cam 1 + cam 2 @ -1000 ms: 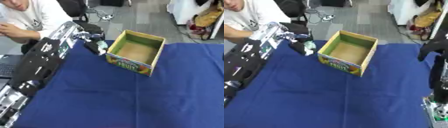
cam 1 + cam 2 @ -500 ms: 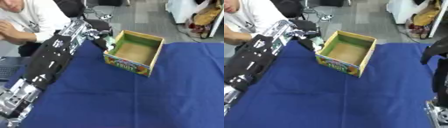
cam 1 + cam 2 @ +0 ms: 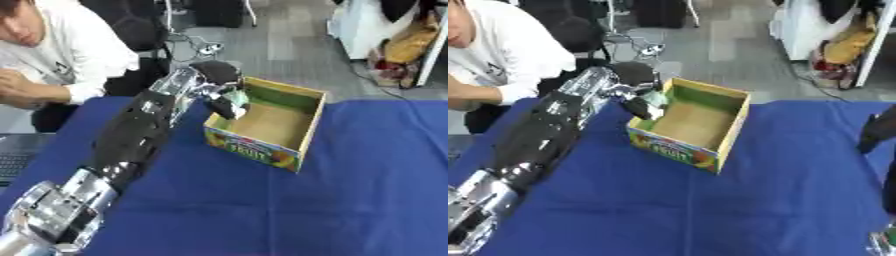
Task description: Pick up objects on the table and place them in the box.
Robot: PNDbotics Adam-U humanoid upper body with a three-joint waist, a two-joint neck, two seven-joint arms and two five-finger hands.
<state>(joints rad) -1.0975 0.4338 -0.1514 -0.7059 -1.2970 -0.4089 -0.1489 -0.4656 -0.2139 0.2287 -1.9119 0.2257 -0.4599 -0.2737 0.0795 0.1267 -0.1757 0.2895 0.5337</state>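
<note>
Left hand (image 3: 220, 95) reached over the near-left rim of the open cardboard box with green inner walls and a fruit print on its front (image 3: 302, 131), fingers curled around a small pale green-and-white object (image 3: 234, 97) held just above the box's left edge, over the inside; could not make out what the object was. Long black and silver left arm (image 3: 131, 145) stretched diagonally from the lower left corner across the blue cloth-covered table (image 3: 350, 200). Box sat on the cloth toward the far side, its brown floor bare where visible. Right hand (image 3: 875, 131) showed only as a dark shape at the right edge of the right eye view; finger state could not be told
</note>
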